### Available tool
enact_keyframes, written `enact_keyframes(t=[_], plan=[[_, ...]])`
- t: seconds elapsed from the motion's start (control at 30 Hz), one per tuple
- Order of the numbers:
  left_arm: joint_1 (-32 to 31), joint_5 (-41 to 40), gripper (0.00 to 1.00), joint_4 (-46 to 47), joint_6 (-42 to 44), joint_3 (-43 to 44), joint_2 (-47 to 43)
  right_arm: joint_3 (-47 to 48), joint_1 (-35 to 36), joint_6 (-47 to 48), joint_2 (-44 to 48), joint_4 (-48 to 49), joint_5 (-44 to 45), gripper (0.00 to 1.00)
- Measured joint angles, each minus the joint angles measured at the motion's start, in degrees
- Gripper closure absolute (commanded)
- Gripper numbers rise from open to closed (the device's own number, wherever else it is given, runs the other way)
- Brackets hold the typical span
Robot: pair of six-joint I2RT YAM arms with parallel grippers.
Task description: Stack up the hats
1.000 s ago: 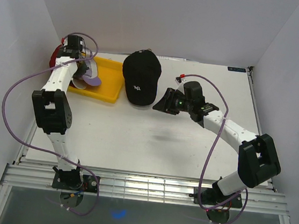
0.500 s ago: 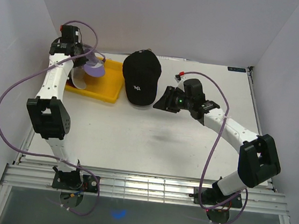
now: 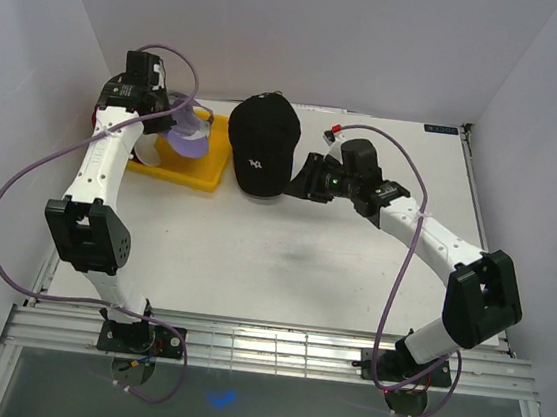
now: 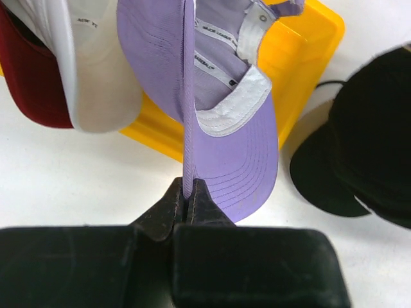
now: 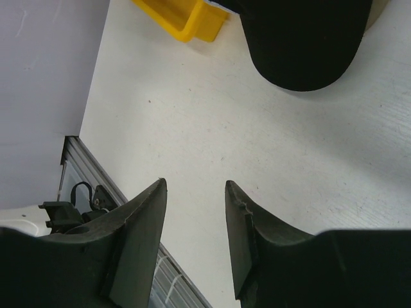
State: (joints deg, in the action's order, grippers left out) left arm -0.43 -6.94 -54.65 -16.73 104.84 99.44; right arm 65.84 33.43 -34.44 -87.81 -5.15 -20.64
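My left gripper (image 4: 188,192) is shut on the edge of the lavender cap (image 4: 225,128) and holds it in the air above the right part of the yellow tray (image 4: 302,64); in the top view the cap (image 3: 190,134) hangs just left of the black cap (image 3: 260,146). The white cap (image 4: 90,77) and the red cap (image 4: 32,83) lie together at the tray's left side. My right gripper (image 3: 305,178) is open and empty, just right of the black cap's brim (image 5: 302,45). The beige cap does not show clearly.
The yellow tray (image 3: 187,168) sits at the back left, close to the left wall. White walls enclose the table on the left, back and right. A metal rail (image 5: 83,167) runs along the near edge.
My left gripper has lifted the lavender cap off the tray and carried it right, towards the black cap. My right gripper has edged up, still close to the black cap.
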Motion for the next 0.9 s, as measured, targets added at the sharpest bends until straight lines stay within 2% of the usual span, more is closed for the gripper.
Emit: enact_keyframes(t=[0.2,0.33,0.47,0.57,0.7,0.73,0.83,0.9], plan=[[-3.30,-0.76,1.00,-1.44,-0.11,-2.80,-4.76,2.01,1.42,0.37,-1.36,-1.07,0.26,0.53],[-4.57,-1.88,1.00,-1.95,-0.74,-7.93,-7.89,3.45,2.67,0.39,-2.56,-1.40,0.63,0.53],[-4.72,-2.21,0.93,-1.81,-1.70,-14.36,-10.21,5.90,4.22,0.42,-4.57,-1.88,1.03,0.53],[-4.72,-1.44,0.83,-1.31,-2.49,-18.88,-12.17,8.39,5.64,0.44,-6.58,-2.38,1.25,0.52],[-4.74,1.20,0.65,0.81,-3.45,-23.02,-15.10,14.56,7.96,0.61,-10.40,-4.17,1.88,0.52],[-4.74,1.95,0.58,1.40,-3.61,-23.76,-15.78,16.55,8.63,0.79,-11.74,-4.48,2.14,0.53],[-4.74,3.91,0.46,3.06,-4.07,-25.31,-17.22,22.69,10.54,1.40,-15.54,-5.62,2.82,0.53],[-4.74,5.11,0.43,3.80,-4.17,-25.75,-17.70,25.75,11.58,1.79,-17.62,-5.97,3.10,0.53]])
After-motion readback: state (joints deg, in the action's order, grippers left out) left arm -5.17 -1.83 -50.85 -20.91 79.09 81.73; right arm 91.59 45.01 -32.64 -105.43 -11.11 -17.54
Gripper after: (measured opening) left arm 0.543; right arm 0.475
